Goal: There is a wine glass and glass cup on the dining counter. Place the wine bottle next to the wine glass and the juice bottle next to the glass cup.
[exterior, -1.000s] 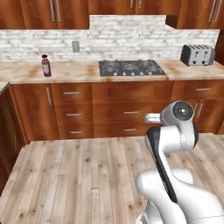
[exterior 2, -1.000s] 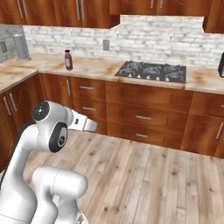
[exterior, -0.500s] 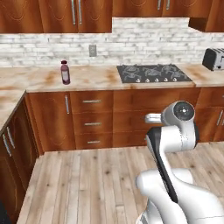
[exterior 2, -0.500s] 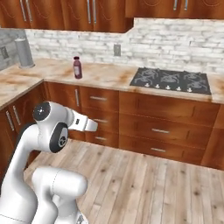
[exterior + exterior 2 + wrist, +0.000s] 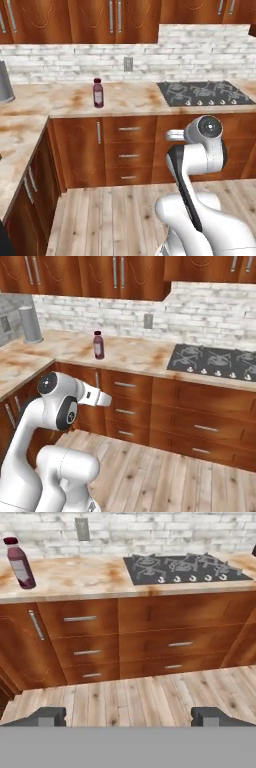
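A small bottle of dark red liquid with a dark cap and a pale label, by its look the juice bottle (image 5: 98,93) (image 5: 98,345), stands upright on the back counter left of the cooktop. In the hand view the juice bottle (image 5: 20,562) is at the upper left, far beyond the fingers. My gripper (image 5: 129,717) is open and wide, with nothing between its fingertips (image 5: 50,716). It hangs over the wooden floor, facing the drawer fronts and well short of the counter. The wine bottle, wine glass and glass cup are out of view.
A black cooktop (image 5: 202,92) (image 5: 215,358) (image 5: 185,567) is set into the counter to the right of the bottle. A grey cylinder (image 5: 31,324) stands in the far left corner. A side counter (image 5: 20,145) runs forward along the left. Wooden floor (image 5: 140,697) lies in front of the drawers.
The whole picture has shifted right and grown, so the base has moved; the bottle and cooktop are now nearer. The gripper has stayed open.
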Robot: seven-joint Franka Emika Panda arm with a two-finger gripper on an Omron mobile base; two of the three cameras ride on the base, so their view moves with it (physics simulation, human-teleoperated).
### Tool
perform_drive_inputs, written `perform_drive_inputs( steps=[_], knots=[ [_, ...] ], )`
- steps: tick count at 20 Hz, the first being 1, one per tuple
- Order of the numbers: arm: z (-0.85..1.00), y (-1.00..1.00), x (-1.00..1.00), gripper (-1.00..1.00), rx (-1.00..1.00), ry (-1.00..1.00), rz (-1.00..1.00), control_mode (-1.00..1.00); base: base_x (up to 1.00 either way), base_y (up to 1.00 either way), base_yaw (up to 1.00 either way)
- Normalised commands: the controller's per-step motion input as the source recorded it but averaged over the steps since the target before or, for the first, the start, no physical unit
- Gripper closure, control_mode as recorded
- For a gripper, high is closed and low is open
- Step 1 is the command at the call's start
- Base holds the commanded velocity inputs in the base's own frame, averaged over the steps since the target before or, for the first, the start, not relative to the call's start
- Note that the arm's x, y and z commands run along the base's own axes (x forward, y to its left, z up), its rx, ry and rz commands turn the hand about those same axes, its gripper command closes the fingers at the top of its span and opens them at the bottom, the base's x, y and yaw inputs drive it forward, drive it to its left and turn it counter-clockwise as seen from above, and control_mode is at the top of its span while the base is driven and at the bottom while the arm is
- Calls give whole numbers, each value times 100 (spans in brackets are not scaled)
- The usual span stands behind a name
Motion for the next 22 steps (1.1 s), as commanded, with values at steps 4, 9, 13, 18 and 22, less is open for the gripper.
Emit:
perform_drive_inputs(
  steps=[4, 9, 13, 18, 22],
  knots=[
    [0, 0, 0, -100, 0, 0, 0, 100, 77, 47, 0],
    [0, 0, 0, -100, 0, 0, 0, 100, 82, 44, 0],
    [0, 0, 0, -100, 0, 0, 0, 100, 77, 46, 0],
    [0, 0, 0, -100, 0, 0, 0, 100, 76, 19, 0],
    [0, 0, 0, -100, 0, 0, 0, 100, 77, 4, 0]
  ],
)
